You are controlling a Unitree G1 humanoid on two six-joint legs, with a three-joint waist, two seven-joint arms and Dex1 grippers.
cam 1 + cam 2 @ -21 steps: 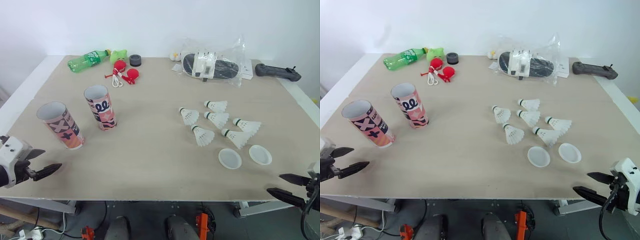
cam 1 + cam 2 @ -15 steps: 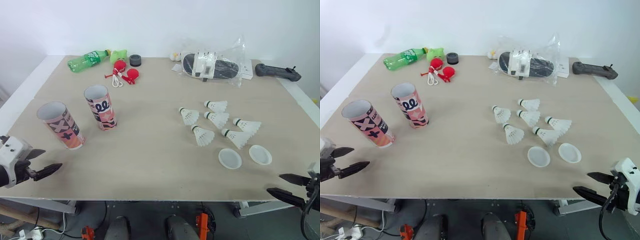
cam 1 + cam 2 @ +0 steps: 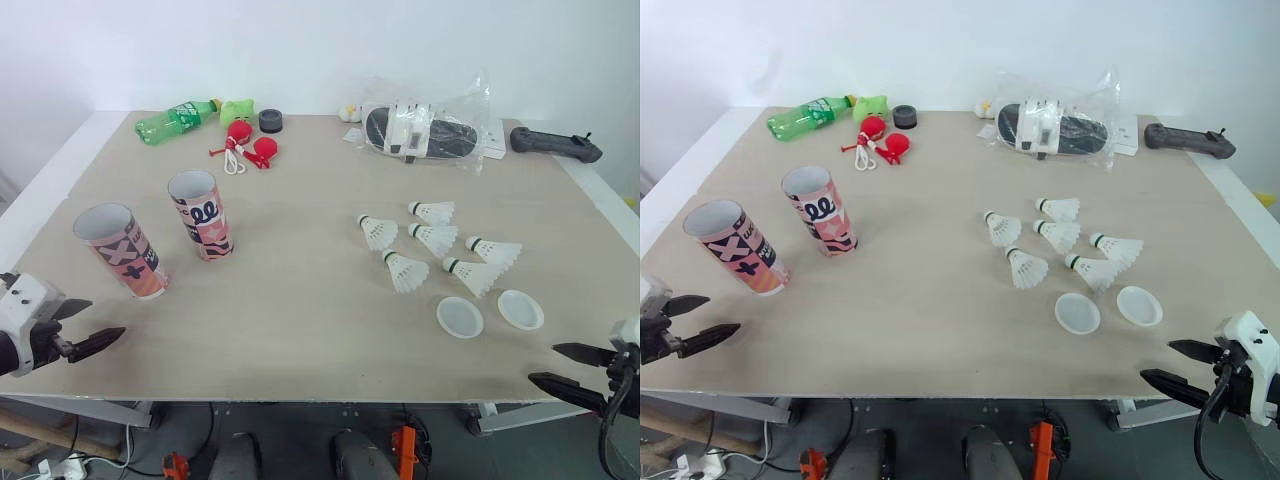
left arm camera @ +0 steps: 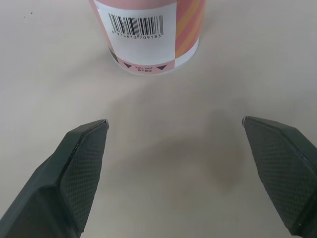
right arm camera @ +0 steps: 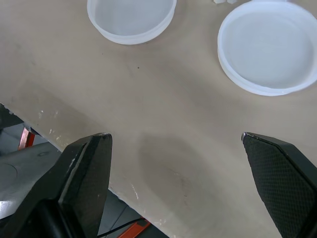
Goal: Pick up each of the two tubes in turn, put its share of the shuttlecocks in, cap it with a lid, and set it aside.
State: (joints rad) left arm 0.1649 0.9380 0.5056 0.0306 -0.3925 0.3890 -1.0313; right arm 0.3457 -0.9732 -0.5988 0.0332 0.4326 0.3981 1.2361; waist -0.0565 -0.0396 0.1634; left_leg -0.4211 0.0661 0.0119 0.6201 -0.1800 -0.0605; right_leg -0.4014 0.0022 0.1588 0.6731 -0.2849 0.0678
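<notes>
Two pink patterned tubes stand open-topped on the table's left side: one (image 3: 122, 250) nearer the front edge, the other (image 3: 202, 215) just behind and to its right. Several white shuttlecocks (image 3: 433, 250) lie in a loose cluster on the right half. Two white lids (image 3: 460, 317) (image 3: 520, 309) sit side by side just in front of them. My left gripper (image 3: 80, 327) is open at the front left edge, short of the nearer tube (image 4: 148, 29). My right gripper (image 3: 575, 366) is open at the front right edge, close to the lids (image 5: 131, 17) (image 5: 270, 44).
At the back of the table lie a green bottle (image 3: 175, 120), a red toy with cord (image 3: 245, 145), a dark round object (image 3: 271, 121), a plastic bag with a black item (image 3: 425, 128) and a black controller (image 3: 555, 144).
My right gripper has edged slightly to the left. The left gripper and the objects are as before.
</notes>
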